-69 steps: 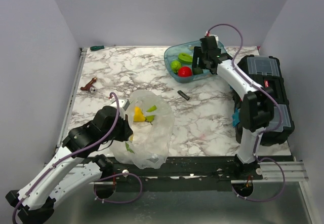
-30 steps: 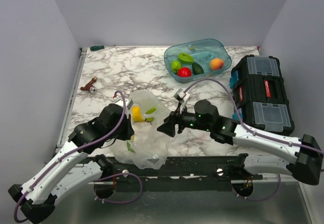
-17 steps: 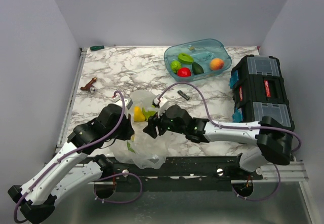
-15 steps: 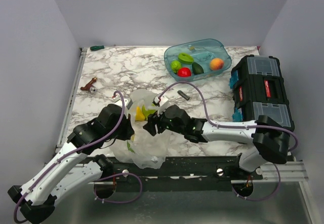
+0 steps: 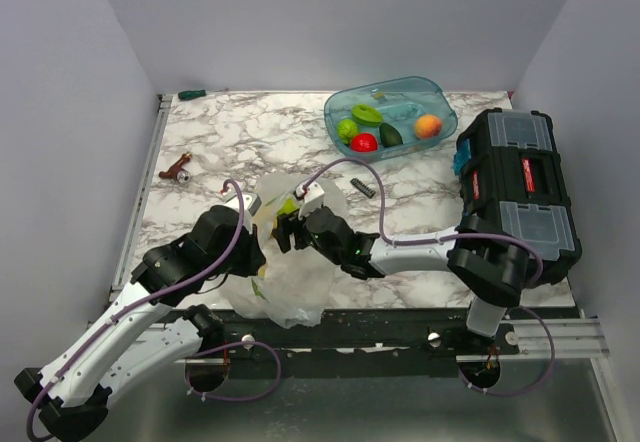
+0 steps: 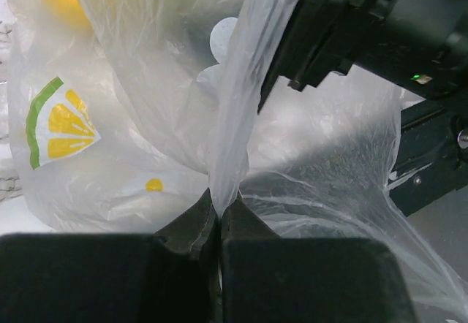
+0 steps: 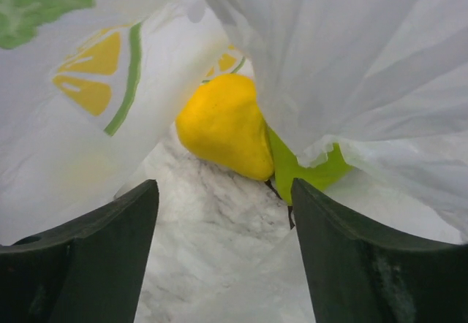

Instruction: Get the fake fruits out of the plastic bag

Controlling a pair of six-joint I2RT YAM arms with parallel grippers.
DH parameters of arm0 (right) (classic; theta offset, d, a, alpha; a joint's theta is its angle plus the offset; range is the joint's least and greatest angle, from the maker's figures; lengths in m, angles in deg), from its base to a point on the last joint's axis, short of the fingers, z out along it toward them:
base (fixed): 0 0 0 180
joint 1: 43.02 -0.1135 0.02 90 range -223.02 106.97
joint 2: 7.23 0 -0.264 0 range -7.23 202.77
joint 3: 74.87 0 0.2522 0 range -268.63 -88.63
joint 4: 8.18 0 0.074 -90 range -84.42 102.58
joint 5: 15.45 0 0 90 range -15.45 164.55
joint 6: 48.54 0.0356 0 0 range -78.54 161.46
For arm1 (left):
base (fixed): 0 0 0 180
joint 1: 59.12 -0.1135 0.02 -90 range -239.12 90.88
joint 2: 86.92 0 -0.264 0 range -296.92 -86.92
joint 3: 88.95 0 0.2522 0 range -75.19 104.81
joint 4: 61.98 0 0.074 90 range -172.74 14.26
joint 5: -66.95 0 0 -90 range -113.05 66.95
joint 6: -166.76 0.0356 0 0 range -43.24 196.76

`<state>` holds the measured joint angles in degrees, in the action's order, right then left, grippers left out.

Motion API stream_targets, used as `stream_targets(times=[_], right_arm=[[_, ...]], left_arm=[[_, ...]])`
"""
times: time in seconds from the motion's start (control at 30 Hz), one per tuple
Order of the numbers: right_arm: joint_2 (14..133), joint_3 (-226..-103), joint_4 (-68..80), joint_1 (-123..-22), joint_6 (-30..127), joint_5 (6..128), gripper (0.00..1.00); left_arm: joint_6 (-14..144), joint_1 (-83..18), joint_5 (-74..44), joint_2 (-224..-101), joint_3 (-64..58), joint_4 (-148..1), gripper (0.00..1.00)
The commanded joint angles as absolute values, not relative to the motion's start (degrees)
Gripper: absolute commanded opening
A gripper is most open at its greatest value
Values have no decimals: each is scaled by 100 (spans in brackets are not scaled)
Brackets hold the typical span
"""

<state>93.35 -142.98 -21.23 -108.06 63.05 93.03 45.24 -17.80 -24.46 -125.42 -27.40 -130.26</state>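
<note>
left gripper (image 6: 218, 224): clamped on plastic bag (image 6: 139, 140) fold | right gripper (image 7: 223, 195): held apart inside bag mouth | yellow fruit (image 7: 223, 127): framed between its fingers, not gripped

Right claw (image 7: 223, 191) in bag (image 7: 351, 67) mouth: one fruit (image 7: 223, 126) dead ahead, second fruit (image 7: 307, 169) touching its right side. Left claw (image 6: 219, 210) just left, pinching bag fold. Tub (image 5: 440, 102) well behind-right, on bench (image 5: 250, 132).
</note>
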Motion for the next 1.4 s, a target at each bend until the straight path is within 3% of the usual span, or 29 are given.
stream_targets(times=[0.0, 0.13, 0.33, 0.6, 0.77, 1.07, 1.37], right_arm=[[9781, -14490, -2827, -10820, 6326, 10454, 80], [10065, -14657, -3130, -10783, 6291, 10833, 83], [10740, -15062, -3528, -10725, 6041, 11223, 100], [11596, -15717, -3005, -10629, 6217, 11362, 97], [11755, -15770, -2928, -10597, 6190, 11354, 86], [11400, -15699, -3146, -10568, 5663, 10917, 50], [10488, -15061, -3230, -10567, 5636, 10694, 29]], left_arm=[[4600, -1806, -2307, -12530, -2786, -12931, 0], [4611, -1802, -2148, -12525, -2790, -12914, 0], [4627, -1801, -2111, -12515, -2799, -12909, 0], [4635, -1802, -2098, -12465, -2799, -12902, 0], [4643, -1799, -2088, -12453, -2799, -12900, 0], [4628, -1800, -2121, -12427, -2799, -12900, 0], [4635, -1802, -2100, -12470, -2806, -12900, 0]])
